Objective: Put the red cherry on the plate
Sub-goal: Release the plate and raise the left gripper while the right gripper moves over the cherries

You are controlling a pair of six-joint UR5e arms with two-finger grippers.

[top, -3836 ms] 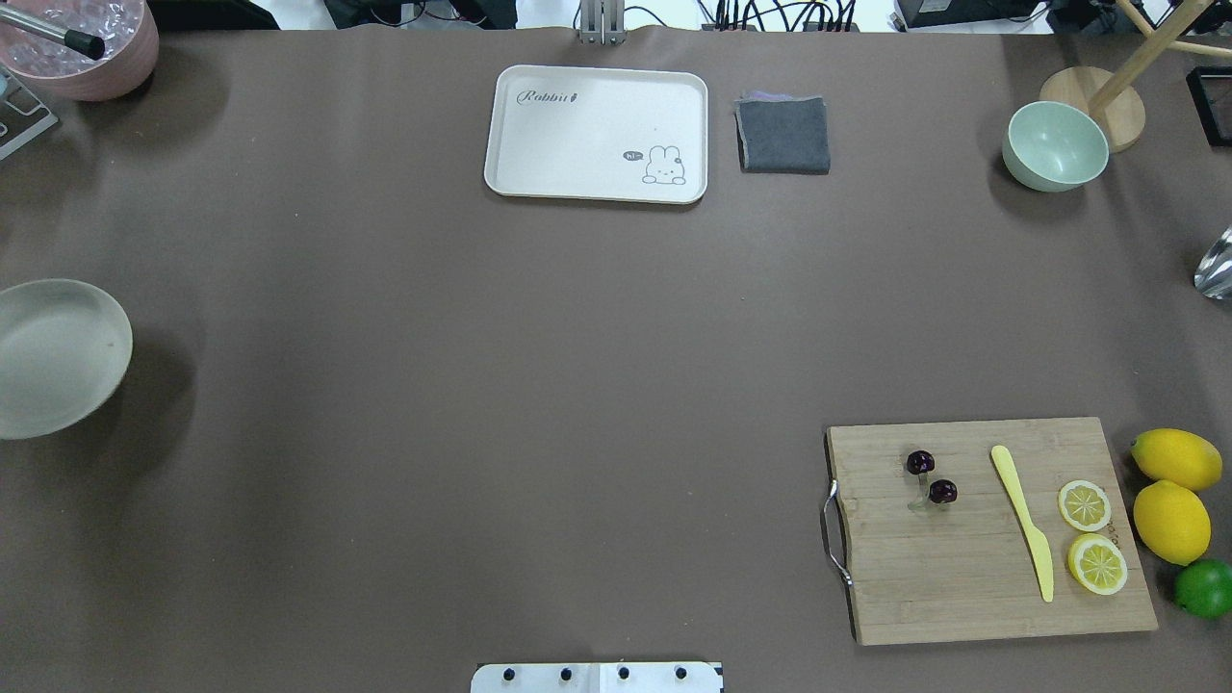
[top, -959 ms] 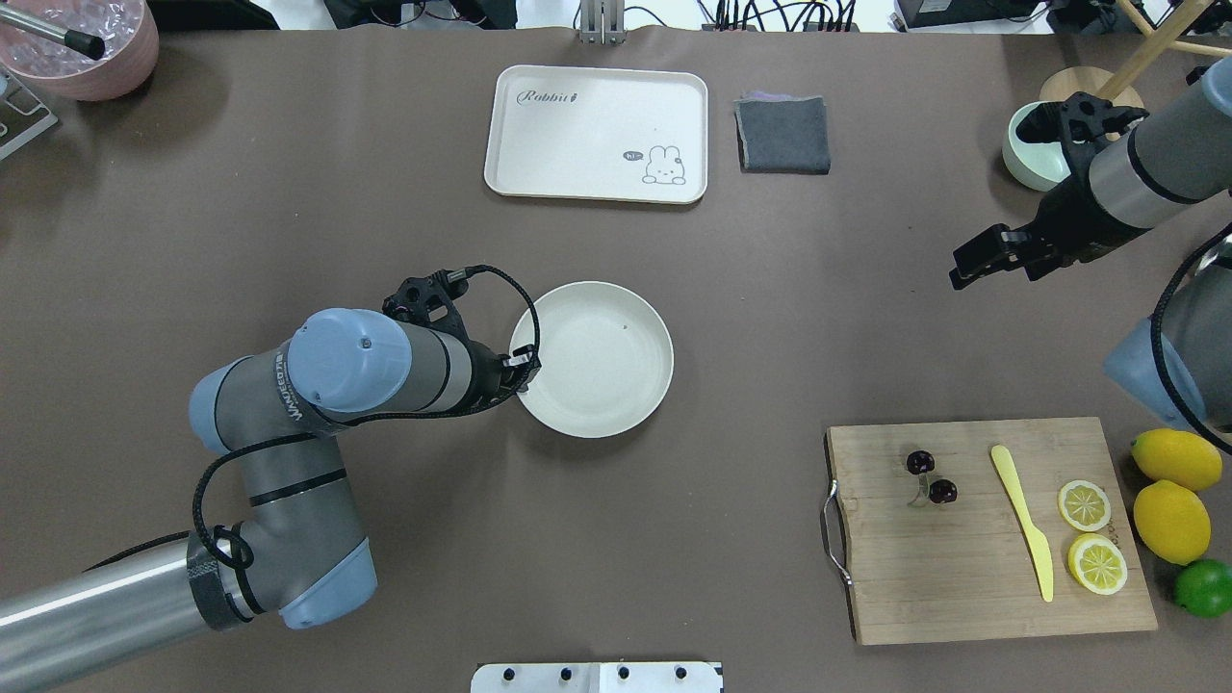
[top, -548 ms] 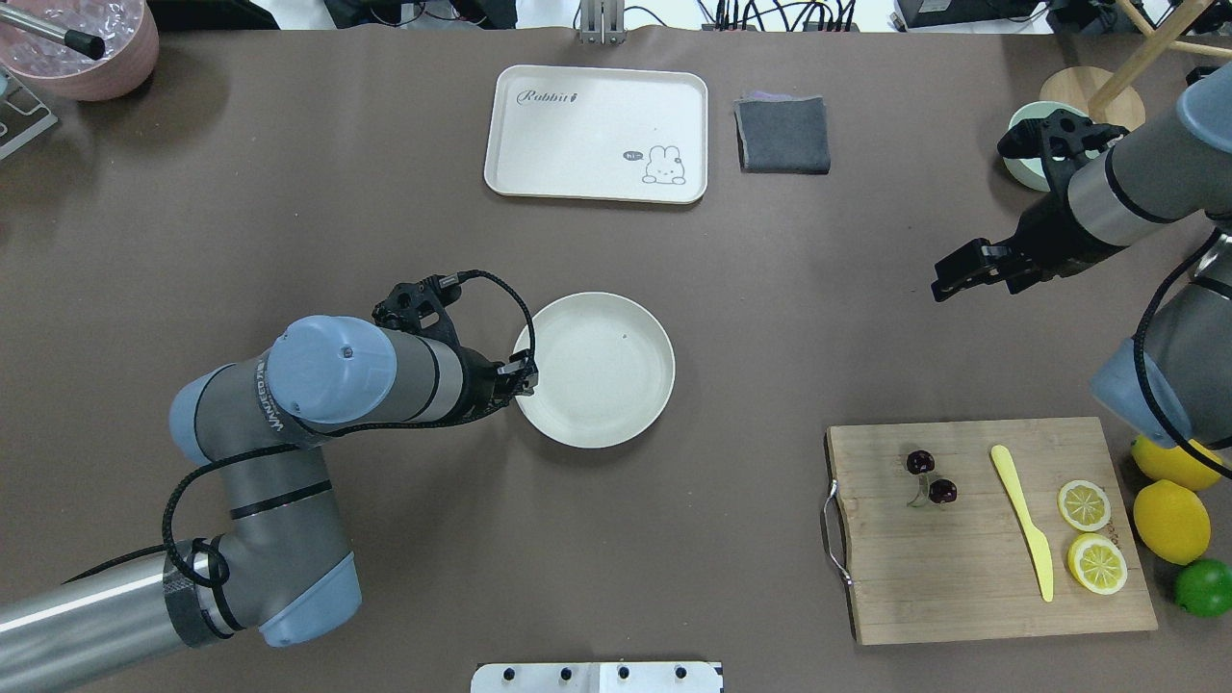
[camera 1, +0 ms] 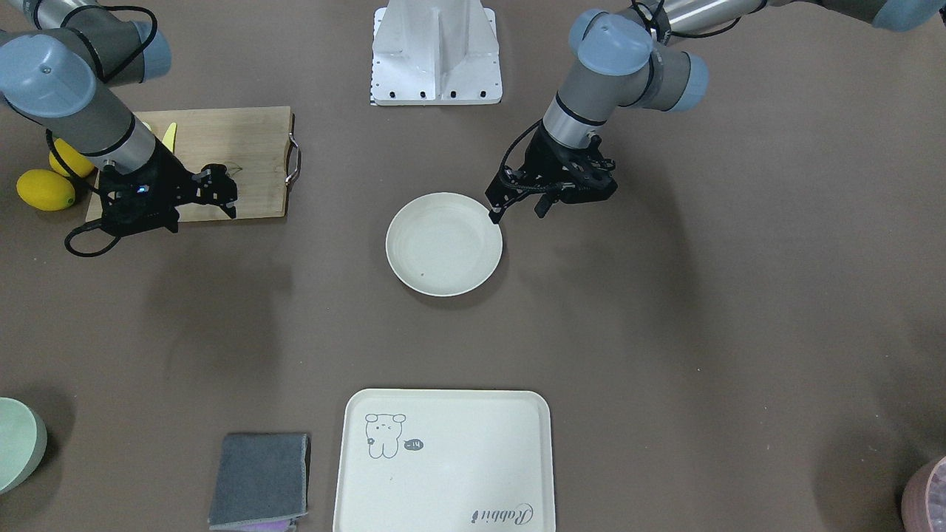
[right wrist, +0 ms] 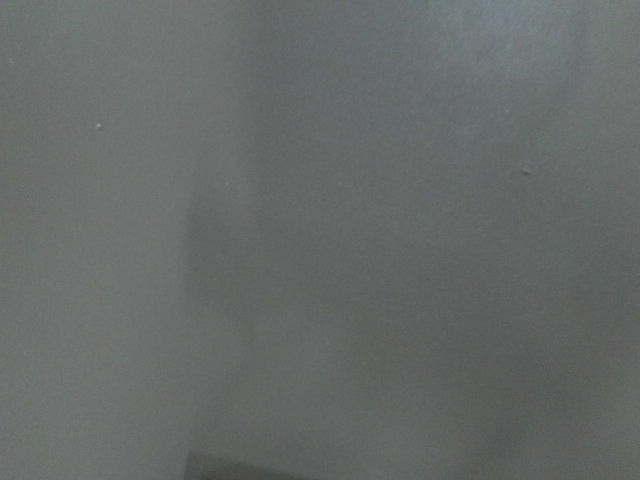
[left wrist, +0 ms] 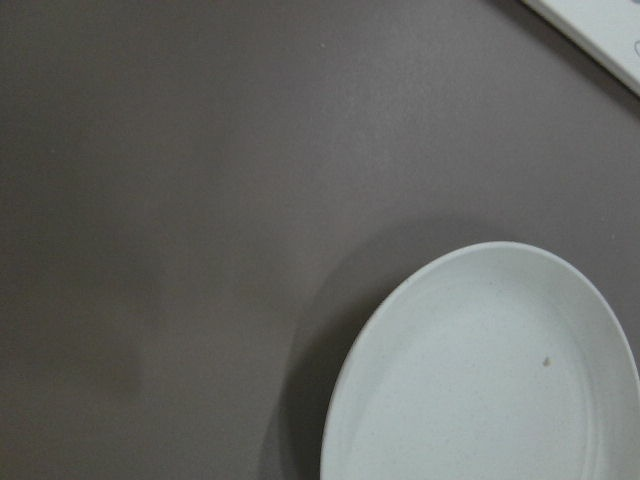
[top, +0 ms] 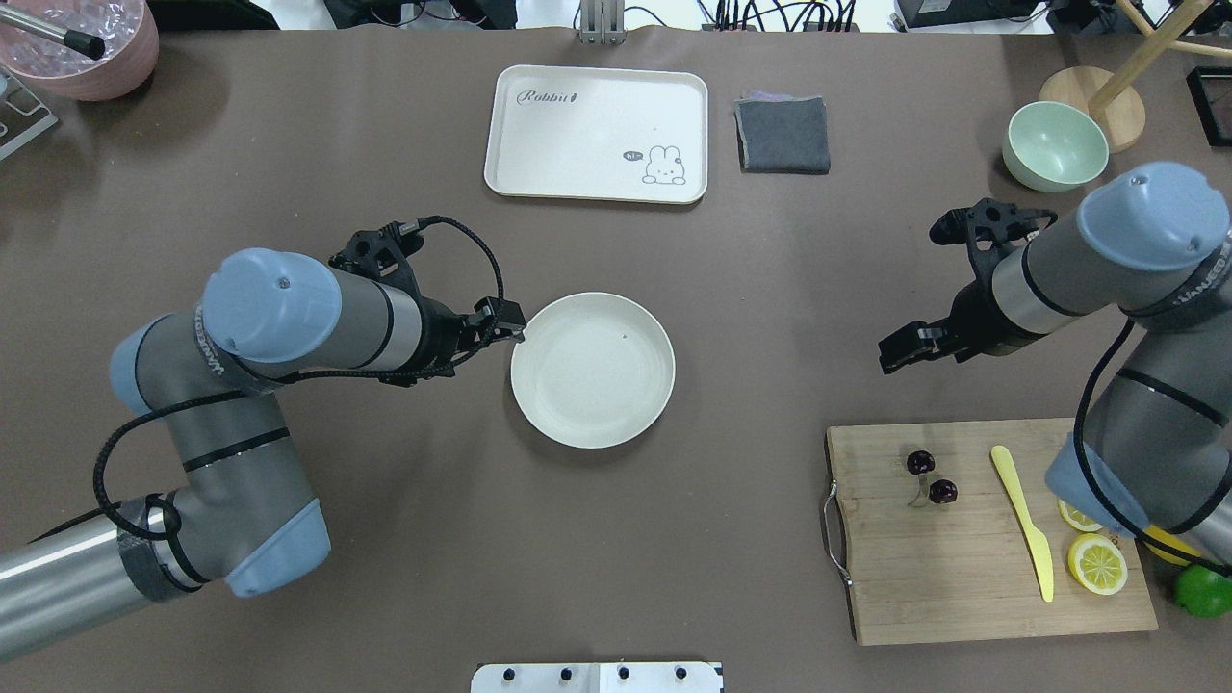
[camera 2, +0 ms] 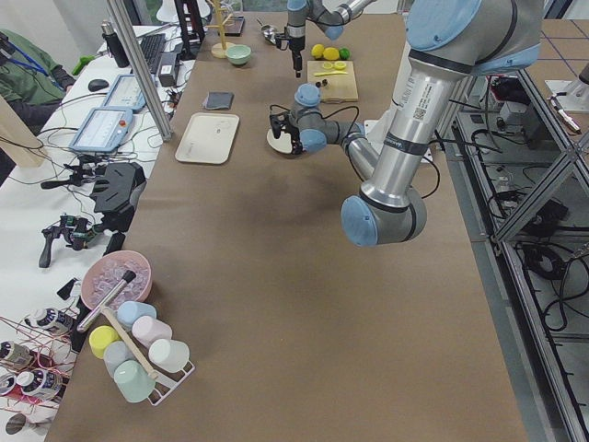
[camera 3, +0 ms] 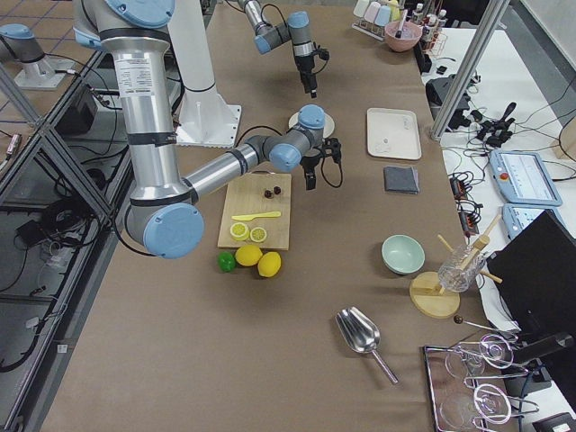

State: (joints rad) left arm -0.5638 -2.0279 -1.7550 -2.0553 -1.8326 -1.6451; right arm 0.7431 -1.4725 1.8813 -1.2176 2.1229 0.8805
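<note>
The red cherry (top: 931, 477), two tiny dark fruits on thin stems, lies on the left part of the wooden cutting board (top: 962, 587). The round cream plate (top: 592, 371) sits bare at the table's middle. My left gripper (top: 504, 323) hovers open just off the plate's left rim with nothing in it; the left wrist view shows the plate (left wrist: 490, 380) and a corner of the rabbit tray. My right gripper (top: 893, 354) hangs open above the table, a little beyond the board's far edge, apart from the cherry. In the front view the right gripper (camera 1: 226, 193) covers the cherry.
A rabbit tray (top: 597, 135), a grey cloth (top: 782, 135) and a green bowl (top: 1054, 144) stand along the far side. A yellow knife (top: 1022, 525) and a lemon slice (top: 1097, 563) share the board; a lime (top: 1203, 589) lies beside it.
My left gripper has let go of the plate's rim and pulled away from it; the plate stays put. My right arm has swung down toward the cutting board.
</note>
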